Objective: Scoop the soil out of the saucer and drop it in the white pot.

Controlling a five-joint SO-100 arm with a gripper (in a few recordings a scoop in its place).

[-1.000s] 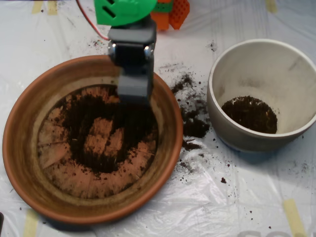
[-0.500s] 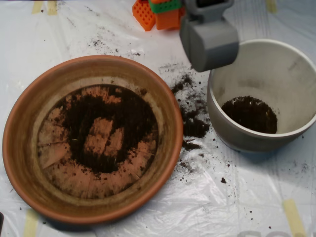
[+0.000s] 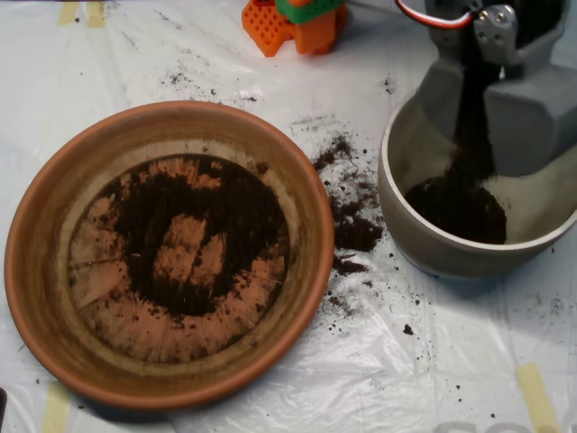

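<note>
The terracotta saucer [image 3: 54,271] lies at the left, with a ring of dark soil [image 3: 239,216] spread over its streaked base. At the right stands the white pot [image 3: 433,257], a dark pile of soil [image 3: 455,209] at its bottom. My grey scoop [image 3: 473,108] hangs over the pot's far side, its two halves parted. A dark stream of soil [image 3: 471,135] falls from the gap between them down onto the pile in the pot.
Spilled soil [image 3: 352,225] is scattered on the white plastic sheet between saucer and pot. An orange and green block [image 3: 293,23] sits at the top middle. Tape strips [image 3: 536,397] hold the sheet at its edges.
The scoop swung from the saucer's far rim to the right and now sits over the pot. Its halves have parted and soil is pouring into the pot.
</note>
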